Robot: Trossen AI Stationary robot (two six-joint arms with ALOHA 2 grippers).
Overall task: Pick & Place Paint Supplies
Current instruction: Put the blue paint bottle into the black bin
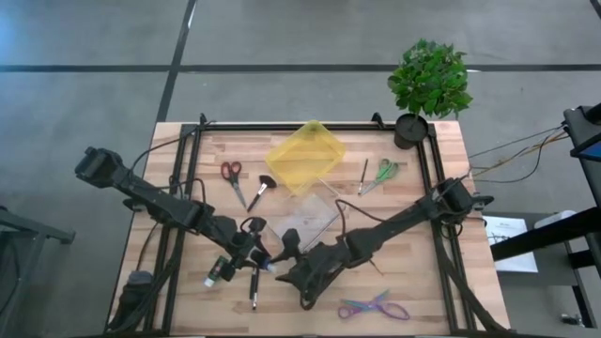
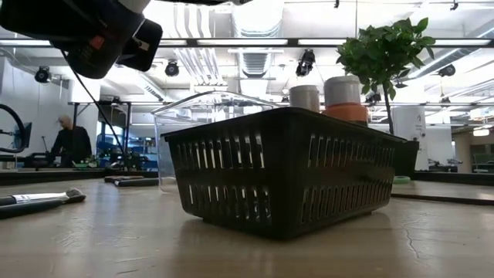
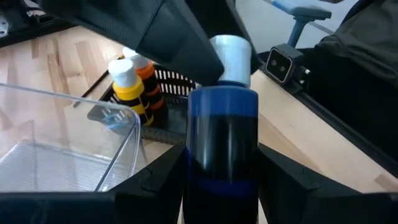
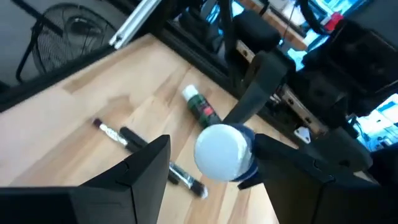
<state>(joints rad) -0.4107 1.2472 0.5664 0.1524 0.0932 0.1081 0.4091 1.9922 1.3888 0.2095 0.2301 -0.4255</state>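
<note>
A dark blue paint bottle (image 3: 221, 143) with a white cap (image 4: 224, 151) hangs above the table's near middle, with my left gripper (image 1: 259, 253) shut on it. My right gripper (image 1: 284, 259) faces it from the right, open. Its fingers stand on either side of the cap, and a gap shows beside one finger (image 4: 146, 171). A green bottle (image 1: 219, 271) lies on its side on the table near the left front edge. A dark-handled brush (image 1: 254, 287) lies flat beside it. My left gripper pinches the blue bottle's body (image 3: 221, 186) between its two fingers, one on each side, below the cap. The bottle is lifted clear of the table, its cap end pointing toward my right gripper. Whether a finger of my right gripper touches the cap, I cannot tell.
A clear container (image 1: 315, 221) sits at mid-table, with a yellow basket (image 1: 305, 155) behind it. In the low view a slotted basket (image 2: 285, 170) holds bottles. Red scissors (image 1: 232, 174), green scissors (image 1: 383, 172), purple scissors (image 1: 376, 308), a brush (image 1: 263, 188) and a potted plant (image 1: 427, 84) stand around.
</note>
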